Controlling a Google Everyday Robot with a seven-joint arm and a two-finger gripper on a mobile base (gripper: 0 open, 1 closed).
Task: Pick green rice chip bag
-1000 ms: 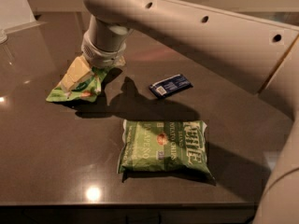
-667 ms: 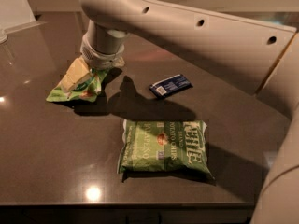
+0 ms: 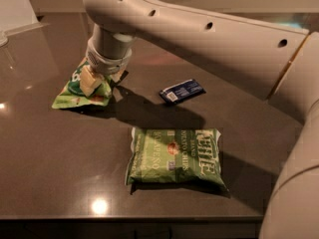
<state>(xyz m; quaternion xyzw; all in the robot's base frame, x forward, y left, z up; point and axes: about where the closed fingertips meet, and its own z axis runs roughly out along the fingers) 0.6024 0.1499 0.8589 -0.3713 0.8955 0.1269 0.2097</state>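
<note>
We find the gripper [image 3: 99,79] at the far left of the dark table [image 3: 45,173], hanging from the wrist straight down onto the green rice chip bag [image 3: 75,96], with its fingers [image 3: 88,81] closing on the bag's upper part. Compared with a second ago, the bag no longer lies as flat: its top edge now stands up against the wrist, and only the lower edge appears to rest on the table. We judge that the grasp is still being made and the lift has not started (the bag is not yet clear of the surface). The arm [image 3: 214,39] sweeps back across the scene to the right. Outward from there, a small blue packet [image 3: 183,90] lies well apart near the middle, and a larger green potato chip bag [image 3: 174,156] lies flat nearer the front edge; neither has shifted.
</note>
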